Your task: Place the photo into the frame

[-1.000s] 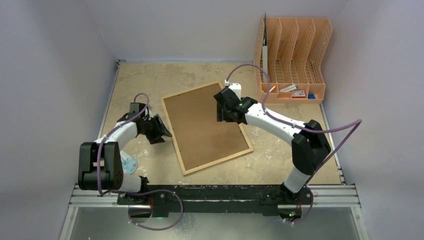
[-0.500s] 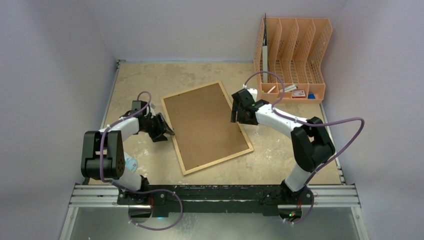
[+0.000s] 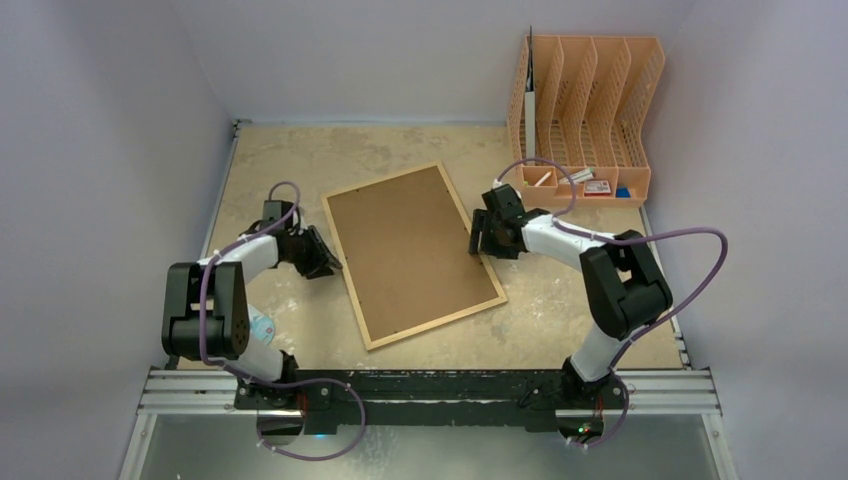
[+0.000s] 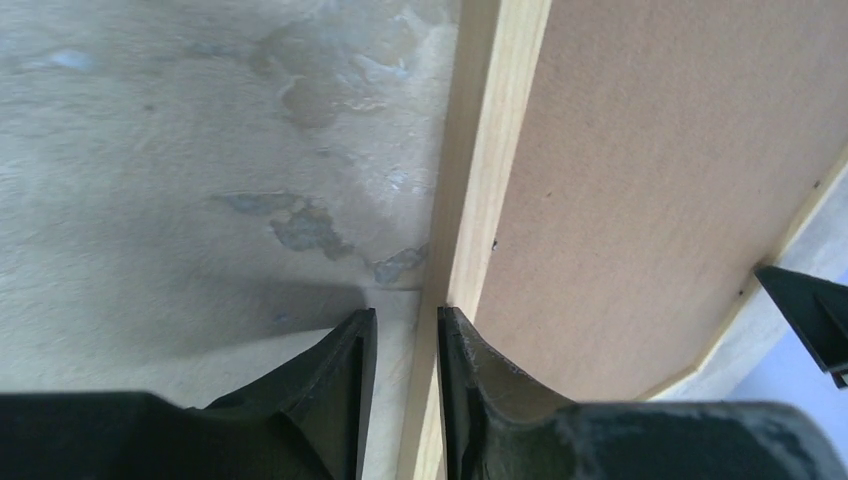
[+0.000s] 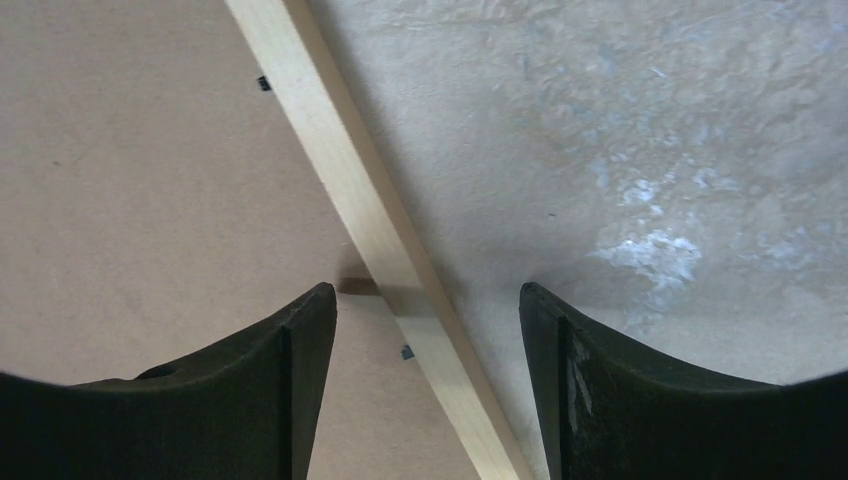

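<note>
Now right hand [image 3: 478, 244] moved to frame's [image 3: 410, 255] 3 o'clock edge, wide open, left hand [image 3: 335, 264] narrowed, slightly open astride 9 o'clock edge

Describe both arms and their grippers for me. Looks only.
The two arms match. The left arm and right arm have smooth white link shells between boxy black joint housings. A purple cable loops loosely along each. The left gripper and right gripper are matt black, each with two curved, tapering fingers. No markings are visible.
</note>
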You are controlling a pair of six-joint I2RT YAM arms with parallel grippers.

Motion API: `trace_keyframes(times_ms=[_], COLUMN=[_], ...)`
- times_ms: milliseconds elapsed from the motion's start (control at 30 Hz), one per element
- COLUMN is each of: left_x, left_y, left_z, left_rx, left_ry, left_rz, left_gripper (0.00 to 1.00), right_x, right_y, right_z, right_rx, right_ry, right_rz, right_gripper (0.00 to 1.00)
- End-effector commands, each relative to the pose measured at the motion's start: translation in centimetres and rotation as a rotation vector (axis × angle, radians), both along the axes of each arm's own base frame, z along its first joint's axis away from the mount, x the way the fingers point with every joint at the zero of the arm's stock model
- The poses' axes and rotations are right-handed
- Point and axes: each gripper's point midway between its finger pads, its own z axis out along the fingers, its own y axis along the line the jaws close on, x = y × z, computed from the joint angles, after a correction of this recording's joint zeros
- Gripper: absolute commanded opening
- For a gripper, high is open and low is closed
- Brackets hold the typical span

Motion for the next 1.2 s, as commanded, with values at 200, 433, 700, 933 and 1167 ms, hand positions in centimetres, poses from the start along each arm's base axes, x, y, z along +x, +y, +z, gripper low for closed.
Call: trace_keyframes(times_ms=[200,433,700,933,1167], left_x=[2.0,2.3,4.4,8.1,11.8], left_y=[1.9,1.6,2.7,4.6,5.7], left_z=[2.0,0.7,-0.4,-0.3,-0.1], left_rx=[0.081,0.063,0.122,0.167,0.229], left_ry=[-0.131,-0.065,-0.018,-0.075,-0.161], left_rz=[0.113,0.109,0.118,0.141,0.091], left_gripper=[0.26,0.25,0.29,0.41,0.52], right_x=[-1.5,-1.9,-4.5,-3.9,1.1], right_y=[2.0,3.0,4.2,1.8,0.2], right_z=[-1.3,-2.1,-2.0,-1.7,2.7], right_rx=[0.094,0.13,0.241,0.109,-0.036], right_ry=[0.042,0.052,0.089,0.073,-0.062], right_rz=[0.146,0.234,0.276,0.209,0.105], right_gripper=[0.68,0.68,0.67,0.67,0.69])
